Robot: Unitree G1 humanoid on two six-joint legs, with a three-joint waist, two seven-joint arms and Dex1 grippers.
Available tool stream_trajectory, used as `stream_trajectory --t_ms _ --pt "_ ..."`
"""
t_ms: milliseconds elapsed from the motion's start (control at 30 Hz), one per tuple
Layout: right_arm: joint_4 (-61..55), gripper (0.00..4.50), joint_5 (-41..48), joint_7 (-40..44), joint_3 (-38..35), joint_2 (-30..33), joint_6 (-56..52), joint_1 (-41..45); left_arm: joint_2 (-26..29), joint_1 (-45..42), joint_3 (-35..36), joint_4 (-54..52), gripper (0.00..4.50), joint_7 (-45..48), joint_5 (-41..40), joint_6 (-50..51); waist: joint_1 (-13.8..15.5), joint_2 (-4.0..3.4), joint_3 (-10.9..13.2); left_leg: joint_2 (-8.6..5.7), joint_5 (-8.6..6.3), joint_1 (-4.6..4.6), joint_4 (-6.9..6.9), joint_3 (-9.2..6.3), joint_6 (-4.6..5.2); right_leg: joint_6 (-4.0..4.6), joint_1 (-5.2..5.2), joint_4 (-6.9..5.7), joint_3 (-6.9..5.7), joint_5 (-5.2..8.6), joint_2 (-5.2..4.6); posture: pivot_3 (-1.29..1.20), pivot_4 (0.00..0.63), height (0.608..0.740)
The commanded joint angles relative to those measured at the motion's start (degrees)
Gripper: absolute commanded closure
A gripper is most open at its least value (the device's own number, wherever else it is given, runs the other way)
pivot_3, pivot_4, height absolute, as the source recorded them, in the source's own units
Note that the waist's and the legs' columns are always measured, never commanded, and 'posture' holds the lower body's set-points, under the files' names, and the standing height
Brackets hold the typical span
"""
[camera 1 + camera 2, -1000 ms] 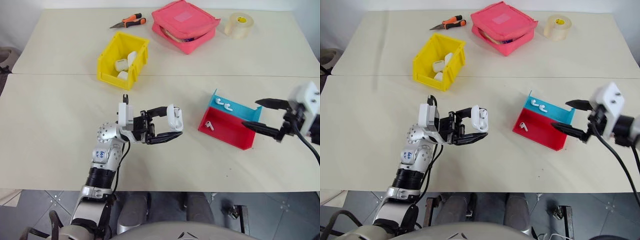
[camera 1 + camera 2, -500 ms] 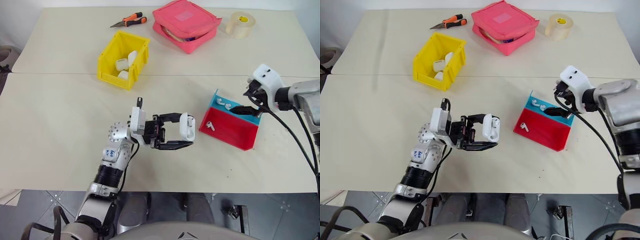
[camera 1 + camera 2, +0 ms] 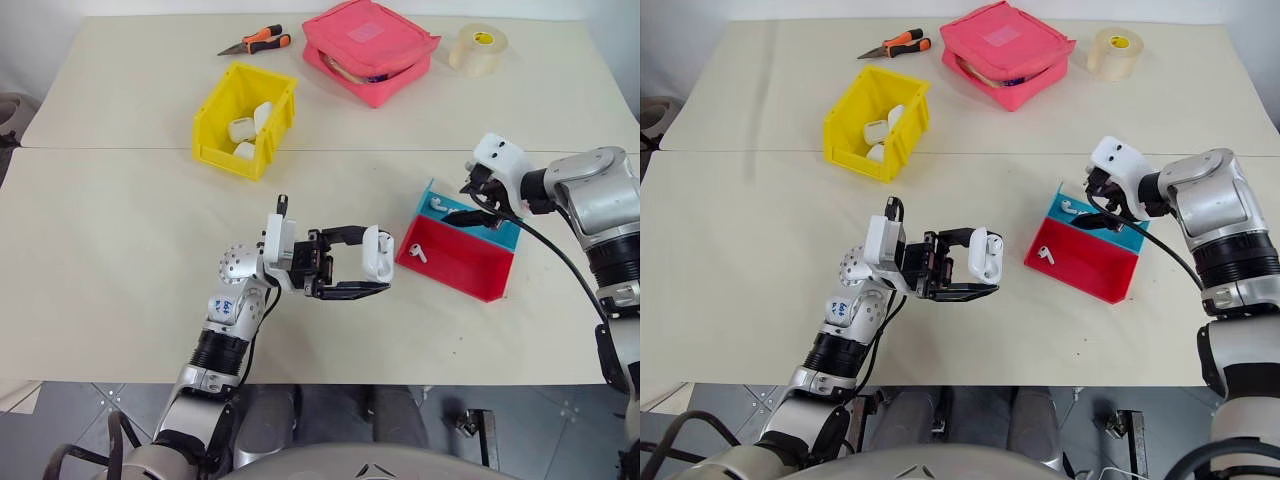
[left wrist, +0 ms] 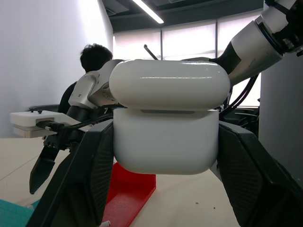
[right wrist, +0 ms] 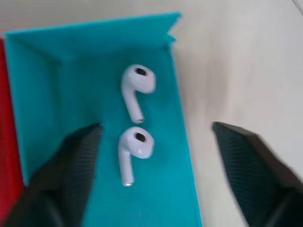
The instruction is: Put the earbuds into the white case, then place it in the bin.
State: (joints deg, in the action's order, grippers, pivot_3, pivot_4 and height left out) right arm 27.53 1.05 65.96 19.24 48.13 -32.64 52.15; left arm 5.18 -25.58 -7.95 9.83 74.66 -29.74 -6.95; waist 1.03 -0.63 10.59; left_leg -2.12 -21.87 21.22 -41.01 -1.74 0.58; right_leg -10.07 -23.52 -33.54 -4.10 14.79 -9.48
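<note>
Earbuds (image 5: 136,87) not yet cased: two lie in blue half of tray (image 3: 505,235), another in red half. Your right gripper (image 3: 478,207) hovers over blue pair, fingers spread, nothing held. Left gripper (image 3: 368,270) clamps white case (image 3: 377,252) above table, lid looks open. Left for you: pick buds, load case, carry it to yellow bin (image 3: 212,124).
</note>
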Motion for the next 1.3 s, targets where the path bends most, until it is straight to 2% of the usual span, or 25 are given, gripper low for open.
stream_trajectory --t_ms 33,100,767,833,933,967,1300 --pt "1.3 2.03 -2.3 2.0 1.1 -0.3 0.8 0.2 -0.4 -0.3 -0.2 -1.2 1.69 -0.3 0.0 -0.7 0.0 0.00 0.0 0.00 0.00 -0.01 0.00 0.00 0.00 0.00 0.00 0.00 0.00 0.00 0.00 0.00 0.150 0.740" --pt "1.3 2.66 -3.3 2.8 1.5 0.0 1.3 0.2 -0.3 -0.2 -0.2 -1.3 1.69 -0.4 -0.1 -0.6 0.0 0.00 0.0 0.01 0.00 -0.02 -0.01 0.00 0.00 0.00 0.01 -0.02 0.00 0.00 0.00 0.00 0.150 0.740" --pt "5.9 2.66 -9.5 8.9 1.5 0.0 7.0 1.3 -0.6 -0.1 -0.2 -1.8 1.69 -1.3 -0.2 -0.5 0.2 0.00 0.0 0.00 0.00 -0.03 -0.07 -0.01 0.00 -0.01 0.04 -0.05 0.00 -0.01 0.00 0.00 0.150 0.740" --pt "5.8 3.03 -9.5 9.1 1.4 -0.3 7.1 1.1 -0.6 -0.3 -0.2 -1.7 1.69 -1.3 -0.2 -0.5 0.1 0.00 0.0 0.00 0.00 -0.03 -0.07 -0.01 0.00 -0.01 0.04 -0.05 0.00 -0.01 0.00 0.00 0.150 0.740" --pt "5.7 3.88 -9.5 9.2 1.2 -0.5 7.0 1.0 -0.5 -0.3 -0.2 -1.8 1.69 -1.4 -0.2 -0.4 0.1 0.01 0.0 0.00 0.00 -0.04 -0.08 -0.01 0.00 -0.01 0.06 -0.05 0.00 -0.01 0.00 0.00 0.150 0.740" --pt "5.7 4.01 -9.5 8.7 0.9 -0.7 7.0 0.9 -0.5 -0.3 -0.2 -1.8 1.69 -1.4 -0.2 -0.4 0.1 0.01 0.0 0.01 0.00 -0.05 -0.08 -0.01 0.00 -0.01 0.06 -0.06 0.00 -0.01 0.00 0.00 0.150 0.740" --pt "-0.4 4.01 -8.6 7.7 -2.6 1.2 4.8 -3.4 -0.6 -0.4 -0.4 -1.6 1.69 -1.1 -0.4 0.0 0.2 0.03 0.0 0.01 0.00 -0.07 -0.09 -0.01 -0.01 -0.01 0.07 -0.06 0.00 -0.01 0.00 0.00 0.150 0.740"
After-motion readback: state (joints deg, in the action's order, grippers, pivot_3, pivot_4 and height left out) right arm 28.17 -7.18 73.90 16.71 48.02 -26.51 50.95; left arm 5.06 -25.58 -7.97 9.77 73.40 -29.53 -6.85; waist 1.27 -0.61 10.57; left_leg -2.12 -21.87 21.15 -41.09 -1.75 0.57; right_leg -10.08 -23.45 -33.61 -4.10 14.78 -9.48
